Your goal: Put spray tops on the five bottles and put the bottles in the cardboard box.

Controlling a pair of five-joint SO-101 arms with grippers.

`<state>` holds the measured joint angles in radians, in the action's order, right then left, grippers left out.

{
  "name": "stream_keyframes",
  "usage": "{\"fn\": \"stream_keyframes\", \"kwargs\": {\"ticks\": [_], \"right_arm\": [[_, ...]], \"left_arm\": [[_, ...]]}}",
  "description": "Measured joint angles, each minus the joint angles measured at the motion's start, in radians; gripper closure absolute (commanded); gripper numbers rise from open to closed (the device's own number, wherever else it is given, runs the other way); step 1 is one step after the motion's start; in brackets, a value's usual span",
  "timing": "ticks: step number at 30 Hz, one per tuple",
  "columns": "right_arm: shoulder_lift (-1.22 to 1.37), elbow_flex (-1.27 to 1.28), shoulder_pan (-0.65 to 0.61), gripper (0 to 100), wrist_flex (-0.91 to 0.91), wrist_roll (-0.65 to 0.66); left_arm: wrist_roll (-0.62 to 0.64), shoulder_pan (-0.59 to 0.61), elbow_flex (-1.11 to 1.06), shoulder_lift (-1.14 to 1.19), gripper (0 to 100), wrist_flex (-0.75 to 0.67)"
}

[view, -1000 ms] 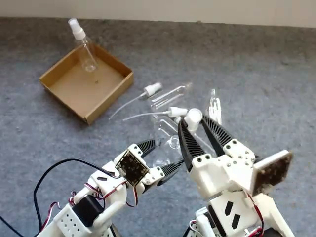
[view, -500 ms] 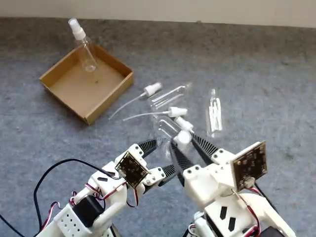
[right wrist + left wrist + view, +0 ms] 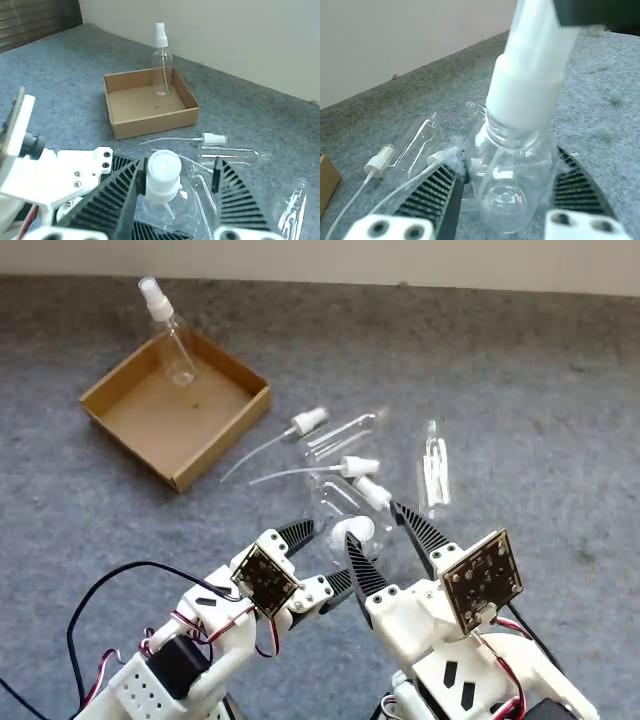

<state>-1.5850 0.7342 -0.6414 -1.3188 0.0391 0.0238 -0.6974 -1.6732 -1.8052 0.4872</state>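
One bottle (image 3: 512, 190), base hidden, stands clamped in the left end effector (image 3: 322, 558); the right end effector (image 3: 178, 165) gapes wide around the spray top (image 3: 163, 172) on its neck. Cardboard box (image 3: 225, 440) lies well apart.

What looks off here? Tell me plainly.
Nothing spilled or broken. The spray top on the bottle in the left gripper looks slanted, not seated square; it leans on one finger of the right gripper, with a gap to the other.
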Motion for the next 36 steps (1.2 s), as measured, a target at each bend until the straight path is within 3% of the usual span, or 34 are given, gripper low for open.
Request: {"fn": "stream_keyframes", "kwargs": {"ticks": [18, 22, 26, 31, 36], "right_arm": [[0.0, -0.052, -0.003, 81.1, 0.026, 0.006], [-0.002, -0.089, 0.13, 83.4, 0.026, 0.069], [-0.002, -0.092, 0.295, 98.1, 0.026, 0.095], [-0.002, -0.031, 0.318, 97.6, 0.032, 0.101], [-0.002, 0.133, 0.328, 97.6, 0.153, 0.101]], "left_arm": [[0.0, 0.0, 0.0, 0.0, 88, 0.0], [0.0, 0.006, 0.0, 0.0, 88, 0.0], [-0.002, 0.066, 0.0, 0.0, 88, 0.0], [-0.002, 0.071, 0.0, 0.0, 88, 0.0], [-0.002, 0.071, 0.0, 0.0, 88, 0.0]]}}
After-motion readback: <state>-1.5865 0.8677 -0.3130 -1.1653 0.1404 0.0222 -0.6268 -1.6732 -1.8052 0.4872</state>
